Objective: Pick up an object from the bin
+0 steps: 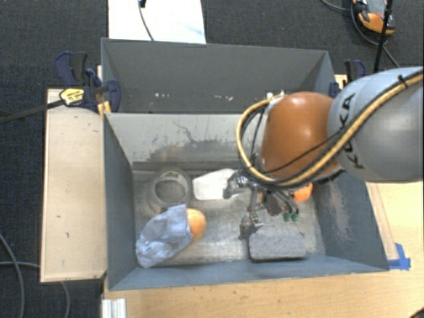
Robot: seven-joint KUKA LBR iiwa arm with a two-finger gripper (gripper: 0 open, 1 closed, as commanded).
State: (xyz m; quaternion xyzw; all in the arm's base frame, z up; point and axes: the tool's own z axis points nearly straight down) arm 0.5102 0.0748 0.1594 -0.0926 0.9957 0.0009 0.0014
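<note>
My gripper (249,222) hangs in the right half of the bin, its fingers pointing down just above the far left corner of a dark grey sponge block (278,246) that lies flat near the front wall. Nothing shows between the fingers. A white flat piece (213,185) lies just behind and left of the gripper. Beside the gripper's right side a small orange thing (303,192) and a bit of green (289,214) peek out from under the arm.
On the left floor lies a crumpled blue-grey cloth (162,235) with an orange ball (197,223) against its right edge. A grey tape roll (170,186) sits behind them. The arm's orange dome and cables cover the right rear of the bin.
</note>
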